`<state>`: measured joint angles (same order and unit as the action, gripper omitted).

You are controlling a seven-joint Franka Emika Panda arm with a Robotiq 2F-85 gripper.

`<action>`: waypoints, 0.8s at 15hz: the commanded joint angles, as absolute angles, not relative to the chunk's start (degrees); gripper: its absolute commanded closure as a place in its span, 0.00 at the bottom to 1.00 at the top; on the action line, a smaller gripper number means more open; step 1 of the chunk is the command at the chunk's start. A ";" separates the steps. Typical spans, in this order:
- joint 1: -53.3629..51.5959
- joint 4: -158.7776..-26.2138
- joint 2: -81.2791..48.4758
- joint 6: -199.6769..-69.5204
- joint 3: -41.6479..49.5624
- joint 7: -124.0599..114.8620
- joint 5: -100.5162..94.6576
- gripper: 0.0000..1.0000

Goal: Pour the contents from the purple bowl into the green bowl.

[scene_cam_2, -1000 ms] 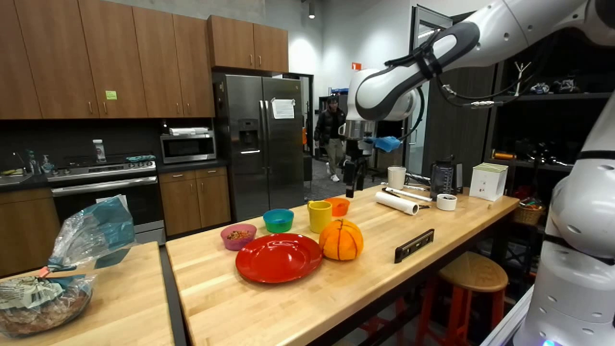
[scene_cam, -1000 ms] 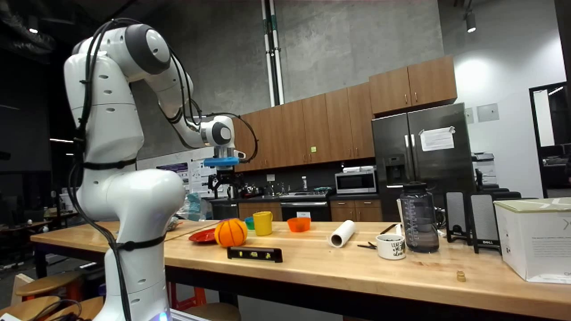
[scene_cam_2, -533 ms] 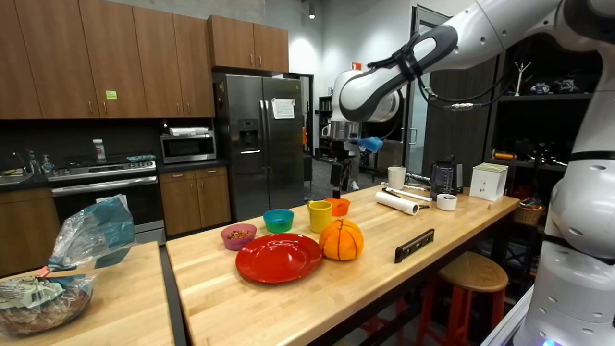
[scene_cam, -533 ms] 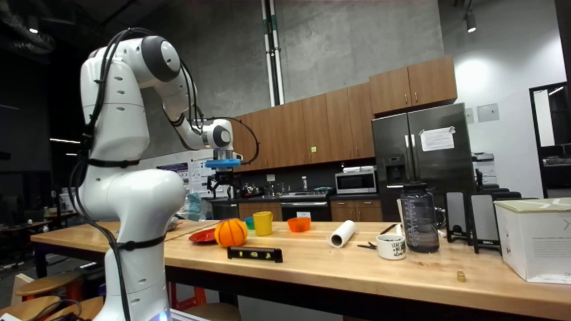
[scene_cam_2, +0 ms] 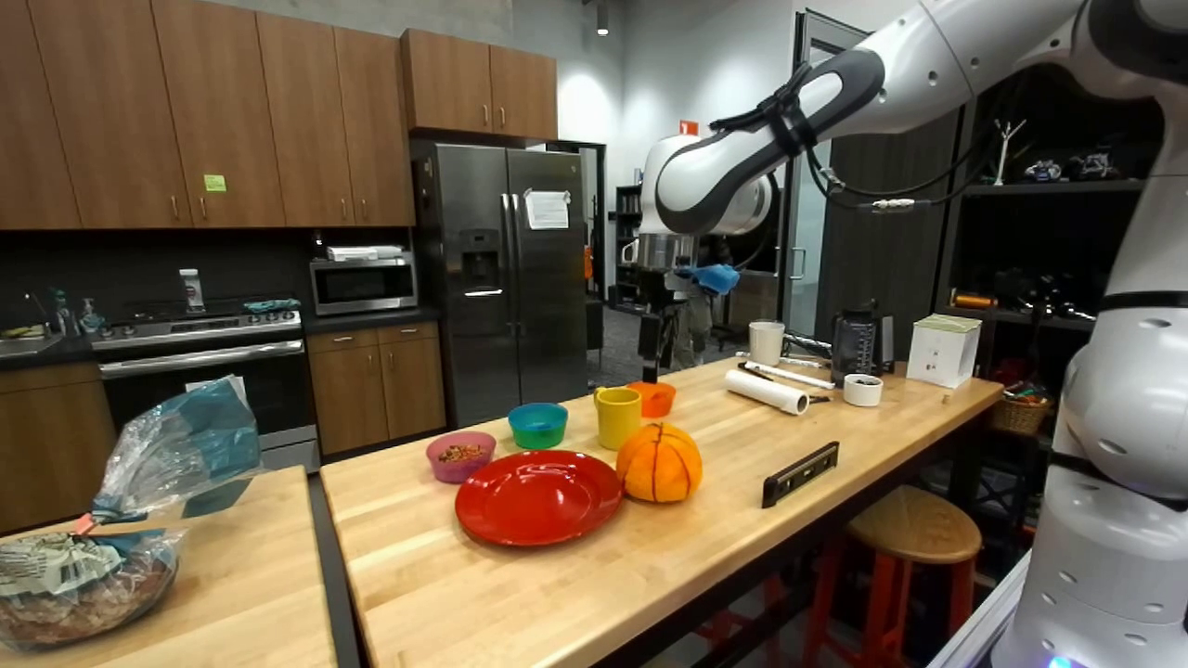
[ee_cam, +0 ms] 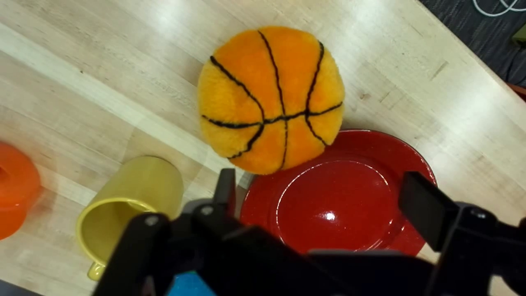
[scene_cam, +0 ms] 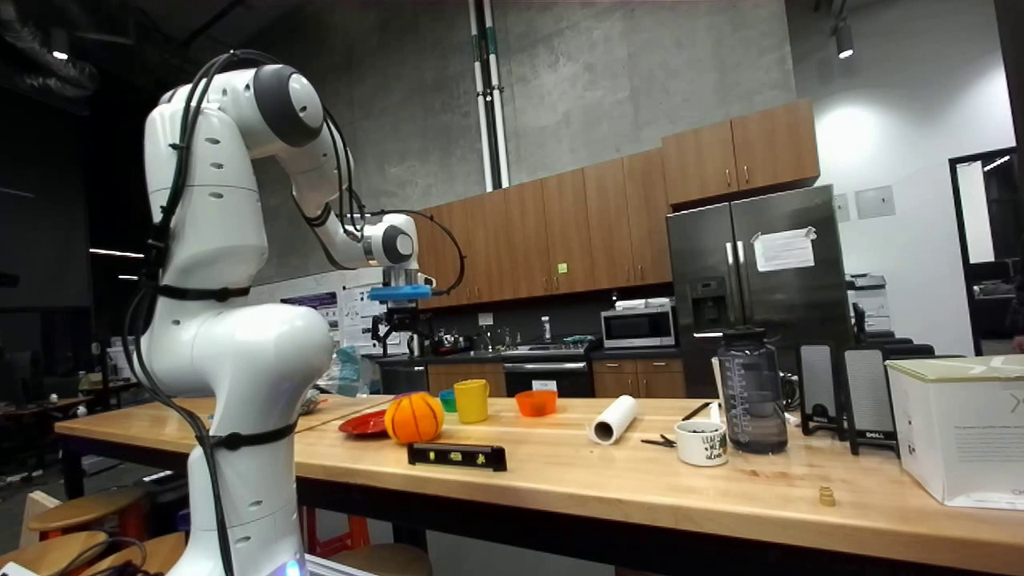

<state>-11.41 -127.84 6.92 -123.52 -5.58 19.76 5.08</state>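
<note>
In an exterior view, the round, translucent purple bowl (scene_cam_2: 449, 470) sits upright beside the glossy red plate (scene_cam_2: 538, 501), axis vertical, mouth skyward; the round blue-green bowl (scene_cam_2: 539, 435) stands likewise nearby. Wrist view: the black two-fingered claw (ee_cam: 321, 191) gapes wide, empty!

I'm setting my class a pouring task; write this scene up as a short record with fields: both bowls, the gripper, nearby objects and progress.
Pour from: purple bowl, holding small reddish-brown bits
Pour into: green bowl, blue toward the rim; contents not visible
Gripper: open, holding nothing, above the wooden table
Nearby: yellow mug, upright; orange bowl; red plate; black spirit level
Plush basketball: beside the red plate; contact unclear
Progress: nothing gripped, pouring not yet begun
</note>
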 commanded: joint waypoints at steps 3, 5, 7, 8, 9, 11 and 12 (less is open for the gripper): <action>-10.76 -127.71 6.92 -123.36 -6.23 19.80 5.16 0.00; -10.77 -126.46 5.61 -123.78 -6.18 20.53 5.34 0.00; -10.77 -123.96 3.22 -124.29 -6.37 20.57 4.80 0.00; -10.74 -122.16 1.78 -124.62 -6.53 20.73 4.27 0.00; -10.76 -120.05 0.19 -124.47 -6.67 20.94 4.42 0.00; -10.87 -115.84 -3.26 -124.75 -7.33 21.10 3.56 0.00; -10.96 -113.43 -5.30 -124.60 -7.79 20.96 3.08 0.00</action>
